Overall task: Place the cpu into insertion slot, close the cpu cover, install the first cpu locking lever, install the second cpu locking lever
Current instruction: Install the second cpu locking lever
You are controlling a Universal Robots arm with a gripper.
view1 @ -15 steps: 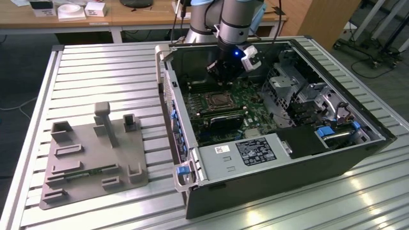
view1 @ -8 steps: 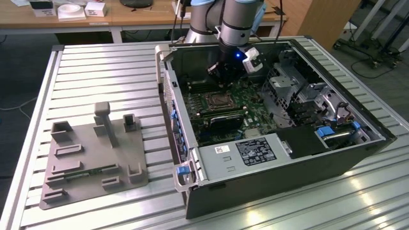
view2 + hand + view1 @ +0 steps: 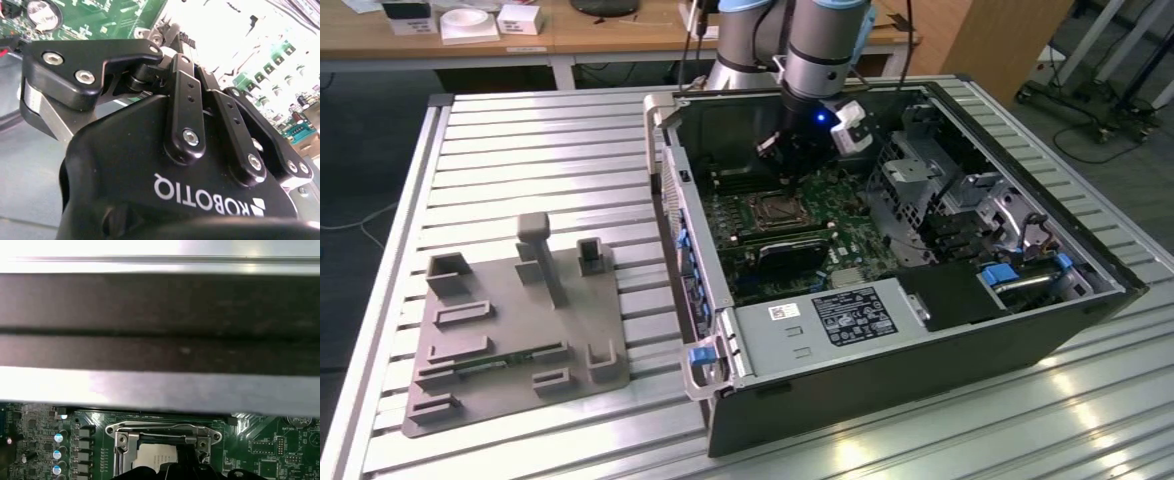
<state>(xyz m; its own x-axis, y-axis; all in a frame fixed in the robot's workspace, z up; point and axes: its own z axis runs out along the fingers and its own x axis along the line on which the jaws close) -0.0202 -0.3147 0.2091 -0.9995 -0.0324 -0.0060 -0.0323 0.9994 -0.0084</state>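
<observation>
Slatted aluminium makes up the table [image 3: 520, 130], and on it lies an opened computer case [image 3: 881, 270] beside a grey plastic fixture tray [image 3: 507, 340] on the exterior view's left. Inside the case sits the green motherboard [image 3: 834, 195], and the arm [image 3: 821, 45] reaches down over its far end, with the tool [image 3: 781, 150] hanging just above the board. The tool's fingers are together, though the second wrist view gives me its black linkages [image 3: 190, 115] from behind, not the tips.

Down on the board, the insertion slot [image 3: 774, 212] has the cpu cover [image 3: 162, 432] lying over it, and the pale face of the cpu [image 3: 155, 455] shows through the window in the first wrist view, so the chip looks seated.

My worry is the locking levers: if the tool comes down off-line, it could scrape the cover or the small capacitors [image 3: 57, 454] just beside the socket, or slip off a thin lever altogether.
</observation>
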